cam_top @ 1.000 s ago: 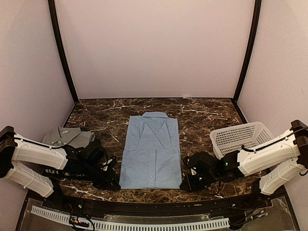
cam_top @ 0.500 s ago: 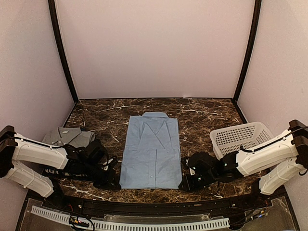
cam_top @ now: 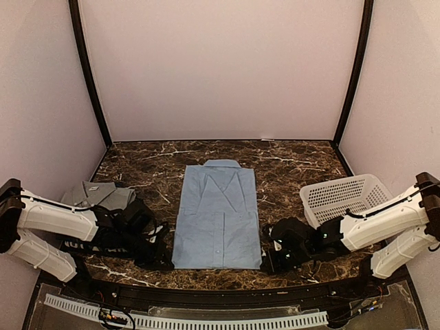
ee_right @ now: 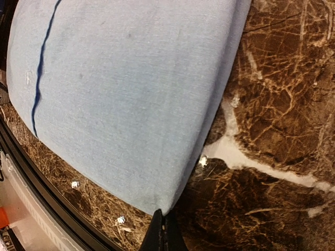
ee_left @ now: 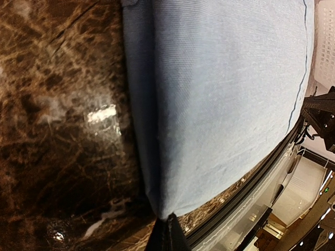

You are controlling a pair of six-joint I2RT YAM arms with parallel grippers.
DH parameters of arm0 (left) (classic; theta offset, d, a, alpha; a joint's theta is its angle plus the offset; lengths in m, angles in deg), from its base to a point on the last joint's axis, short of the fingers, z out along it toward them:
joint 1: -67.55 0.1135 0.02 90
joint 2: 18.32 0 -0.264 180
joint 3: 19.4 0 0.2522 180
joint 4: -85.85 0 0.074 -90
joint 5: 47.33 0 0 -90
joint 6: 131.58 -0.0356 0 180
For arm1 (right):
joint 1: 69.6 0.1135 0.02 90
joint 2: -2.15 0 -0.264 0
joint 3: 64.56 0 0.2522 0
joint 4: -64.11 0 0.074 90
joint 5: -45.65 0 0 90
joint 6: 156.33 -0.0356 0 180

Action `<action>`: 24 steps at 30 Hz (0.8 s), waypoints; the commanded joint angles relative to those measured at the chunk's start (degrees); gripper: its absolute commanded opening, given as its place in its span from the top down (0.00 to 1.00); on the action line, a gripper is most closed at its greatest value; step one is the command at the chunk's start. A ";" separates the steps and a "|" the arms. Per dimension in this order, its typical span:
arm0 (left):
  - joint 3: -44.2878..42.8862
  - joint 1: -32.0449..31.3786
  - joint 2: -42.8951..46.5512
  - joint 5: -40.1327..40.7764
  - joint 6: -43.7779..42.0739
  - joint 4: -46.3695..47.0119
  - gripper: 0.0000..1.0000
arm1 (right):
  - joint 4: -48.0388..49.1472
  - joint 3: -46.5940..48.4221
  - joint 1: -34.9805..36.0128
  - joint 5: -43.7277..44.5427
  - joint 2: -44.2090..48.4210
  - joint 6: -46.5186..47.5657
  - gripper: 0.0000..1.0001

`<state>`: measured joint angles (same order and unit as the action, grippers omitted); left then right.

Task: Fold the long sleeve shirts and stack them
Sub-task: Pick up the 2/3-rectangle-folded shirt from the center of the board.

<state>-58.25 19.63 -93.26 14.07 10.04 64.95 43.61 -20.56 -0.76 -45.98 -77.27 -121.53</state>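
The light blue shirt [cam_top: 216, 213] lies folded flat, collar away from the arms, in the middle of the marble worktop [cam_top: 289, 165], pinched at both near corners. The jaws of the left arm [cam_top: 55, 218] remain clenched on the near left corner, while the jaws of the right arm [cam_top: 378, 223], apart a second ago, have closed on the near right corner, which has slid slightly outward. The folded grey shirt [cam_top: 96, 194] at far left and the white basket [cam_top: 344, 196] at right have not moved.
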 commanded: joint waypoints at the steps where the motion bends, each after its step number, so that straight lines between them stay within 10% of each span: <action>1: -1.70 -0.64 2.45 2.02 -0.69 -2.17 1.00 | -0.81 0.22 -0.05 2.72 2.91 0.31 1.00; 24: -5.13 -21.30 24.95 21.53 12.34 -15.74 1.00 | -11.60 3.66 19.95 21.14 17.47 -10.21 1.00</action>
<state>-60.43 1.70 -71.29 29.39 18.32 53.52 35.61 -20.47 15.37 -31.51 -60.81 -128.41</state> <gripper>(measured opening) 0.004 0.002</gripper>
